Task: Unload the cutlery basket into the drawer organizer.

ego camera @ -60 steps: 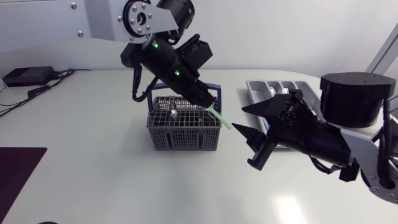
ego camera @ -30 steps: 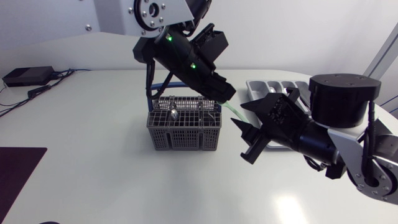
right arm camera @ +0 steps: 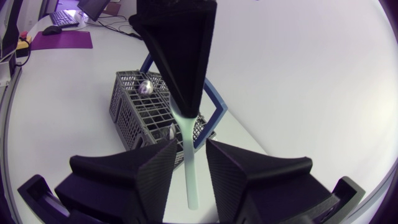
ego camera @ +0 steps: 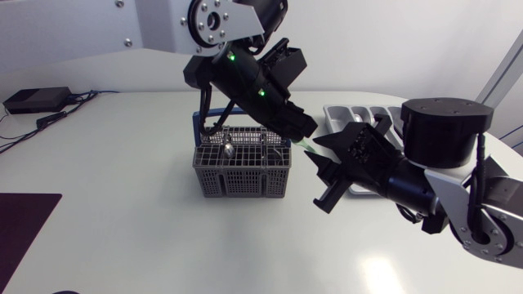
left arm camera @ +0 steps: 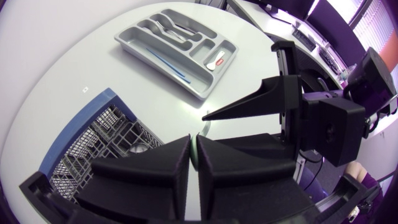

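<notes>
No legible text (on any surface)

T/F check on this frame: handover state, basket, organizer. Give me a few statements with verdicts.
1. The left pincer is shut on a pale green utensil. True.
2. The right pincer is shut on that utensil too. False: it stands open around the utensil, with a gap on each side.
3. The drawer organizer is empty. False: it holds cutlery in several compartments.
4. The basket has a blue handle. True.
5. A silver piece stands in the basket. True.
</notes>
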`<state>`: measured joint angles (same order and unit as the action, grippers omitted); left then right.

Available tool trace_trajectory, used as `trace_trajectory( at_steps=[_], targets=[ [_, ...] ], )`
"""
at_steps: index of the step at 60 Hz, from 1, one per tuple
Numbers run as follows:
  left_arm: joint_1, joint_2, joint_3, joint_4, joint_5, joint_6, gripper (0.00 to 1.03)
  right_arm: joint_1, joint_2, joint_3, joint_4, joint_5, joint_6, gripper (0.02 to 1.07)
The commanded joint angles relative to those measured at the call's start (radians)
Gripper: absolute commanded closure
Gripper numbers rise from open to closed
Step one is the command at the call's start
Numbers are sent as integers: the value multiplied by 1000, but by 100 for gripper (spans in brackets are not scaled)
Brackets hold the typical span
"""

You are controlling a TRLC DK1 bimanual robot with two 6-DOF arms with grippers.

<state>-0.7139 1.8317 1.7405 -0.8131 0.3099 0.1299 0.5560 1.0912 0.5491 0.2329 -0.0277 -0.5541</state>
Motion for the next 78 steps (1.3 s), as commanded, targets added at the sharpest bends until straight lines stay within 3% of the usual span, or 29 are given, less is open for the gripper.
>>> trace_trajectory(
  at_steps=[1,6,32,38,40,41,42,44,56,67,78],
  targets=[
    [-7,20,22,-1,8,-30,100,9,26,-31,20,12,-10,81],
    [-9,20,21,-3,8,-33,100,10,35,-35,29,12,-15,89],
    [-18,17,22,-6,9,-38,98,18,47,-51,42,14,-27,97],
    [-13,11,27,-4,9,-42,64,18,42,-54,37,11,-29,97],
    [-12,9,28,-4,9,-42,46,18,39,-57,34,8,-29,98],
    [-12,9,28,-4,9,-42,44,18,38,-57,34,6,-29,98],
    [-12,8,30,-4,9,-42,23,18,32,-58,29,5,-29,98],
    [-12,0,31,0,9,-42,5,16,21,-63,17,0,-30,98],
    [42,-32,63,38,9,-38,4,-64,-37,-78,-49,-80,-78,98],
    [143,-40,86,81,-38,40,4,-332,-94,-58,-201,-336,-202,98],
    [202,-34,48,84,-95,275,5,-625,-56,15,-376,-566,-438,97]
  ],
)
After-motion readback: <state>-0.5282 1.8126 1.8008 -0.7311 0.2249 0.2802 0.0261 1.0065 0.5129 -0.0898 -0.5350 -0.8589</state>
